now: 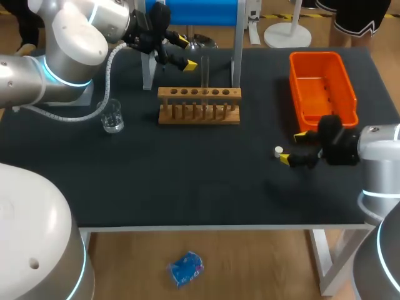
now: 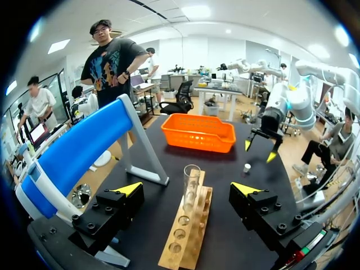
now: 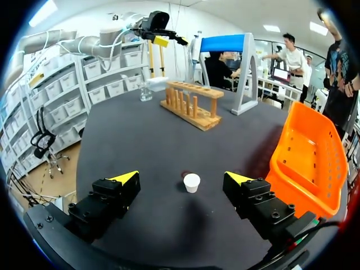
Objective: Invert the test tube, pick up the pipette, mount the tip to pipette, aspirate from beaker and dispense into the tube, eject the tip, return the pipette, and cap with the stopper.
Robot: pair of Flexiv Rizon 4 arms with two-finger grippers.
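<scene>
Standing upright in a middle hole of the wooden rack (image 1: 199, 115), we see a clear glass tube (image 1: 204, 75). Our left claw (image 2: 187, 189) is open, tube just ahead, untouched. Right claw (image 3: 181, 176) is open too, w/ a small white round stopper (image 3: 192, 182) on the black table (image 1: 187, 181) btw its tips, orange plastic basket (image 3: 315, 163) beside.

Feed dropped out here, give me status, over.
Left gripper open beside test tube, upright in rack. Right gripper open, stopper just ahead, untouched. Nothing blocking either.
</scene>
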